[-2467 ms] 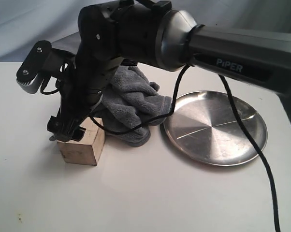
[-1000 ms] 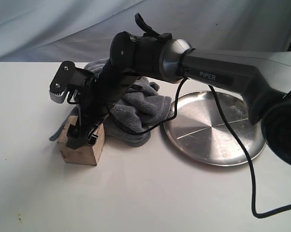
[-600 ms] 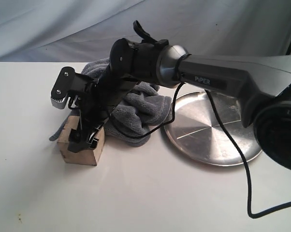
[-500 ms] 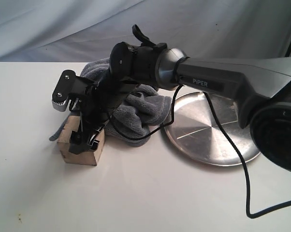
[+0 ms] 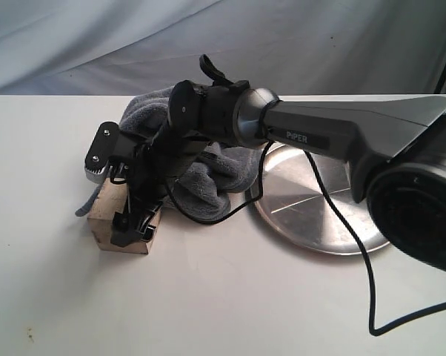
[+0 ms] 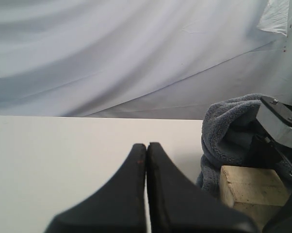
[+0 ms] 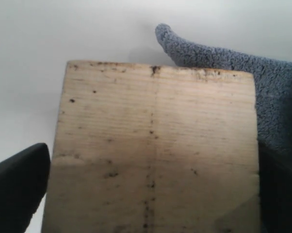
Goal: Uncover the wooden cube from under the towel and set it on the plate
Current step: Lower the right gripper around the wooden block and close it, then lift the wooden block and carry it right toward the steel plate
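Observation:
The pale wooden cube rests on the white table, uncovered, with the dark grey towel bunched behind and beside it. My right gripper reaches across from the right and stands open astride the cube. In the right wrist view the cube fills the gap, a black finger close on each side; contact cannot be made out. The towel lies just past it. The silver plate lies to the right with nothing in it. My left gripper is shut on nothing, off to the side of the cube and towel.
The right arm's black cable hangs across the plate and trails onto the white table. A pale draped backdrop closes off the far side.
The right gripper has come down over the cube, from its top edge to straddling its sides. Cube, towel and plate have stayed put.

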`<state>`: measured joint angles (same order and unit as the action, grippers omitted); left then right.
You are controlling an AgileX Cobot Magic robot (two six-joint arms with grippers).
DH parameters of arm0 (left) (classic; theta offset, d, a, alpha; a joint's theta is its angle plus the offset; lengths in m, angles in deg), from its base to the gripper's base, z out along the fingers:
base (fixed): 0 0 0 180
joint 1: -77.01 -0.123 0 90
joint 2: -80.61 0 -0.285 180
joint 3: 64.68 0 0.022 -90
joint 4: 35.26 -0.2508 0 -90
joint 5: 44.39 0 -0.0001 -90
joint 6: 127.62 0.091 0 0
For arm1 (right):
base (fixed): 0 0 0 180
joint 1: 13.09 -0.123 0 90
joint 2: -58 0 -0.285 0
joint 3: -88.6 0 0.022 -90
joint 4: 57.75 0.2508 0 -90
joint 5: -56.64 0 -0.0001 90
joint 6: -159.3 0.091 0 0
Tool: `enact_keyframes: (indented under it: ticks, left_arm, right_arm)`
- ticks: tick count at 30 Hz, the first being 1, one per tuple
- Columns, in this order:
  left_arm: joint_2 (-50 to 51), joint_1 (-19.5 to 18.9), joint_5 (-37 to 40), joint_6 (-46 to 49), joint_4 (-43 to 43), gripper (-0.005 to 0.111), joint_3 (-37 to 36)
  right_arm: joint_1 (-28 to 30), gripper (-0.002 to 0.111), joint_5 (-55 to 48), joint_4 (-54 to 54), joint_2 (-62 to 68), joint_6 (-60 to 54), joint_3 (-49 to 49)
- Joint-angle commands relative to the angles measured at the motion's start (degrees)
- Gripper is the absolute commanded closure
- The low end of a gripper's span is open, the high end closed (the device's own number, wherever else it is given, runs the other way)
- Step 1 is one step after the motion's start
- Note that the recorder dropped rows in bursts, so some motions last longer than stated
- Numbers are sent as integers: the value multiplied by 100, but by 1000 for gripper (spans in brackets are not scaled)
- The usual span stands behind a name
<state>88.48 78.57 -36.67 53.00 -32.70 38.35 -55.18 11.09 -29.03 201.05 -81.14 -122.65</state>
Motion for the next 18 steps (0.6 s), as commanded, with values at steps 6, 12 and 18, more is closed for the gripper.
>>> enact_keyframes:
  ticks: [6,12,18]
  left_arm:
    - [-9,5,-12,10,-4,105,-25]
    - [-9,5,-12,10,-4,105,-25]
    - [-9,5,-12,-16,-4,105,-25]
  right_arm:
    - [22,3,-7,84,-6,75,1]
    - [22,4,-7,84,-6,168,1]
    - [22,11,-7,84,-6,270,1]
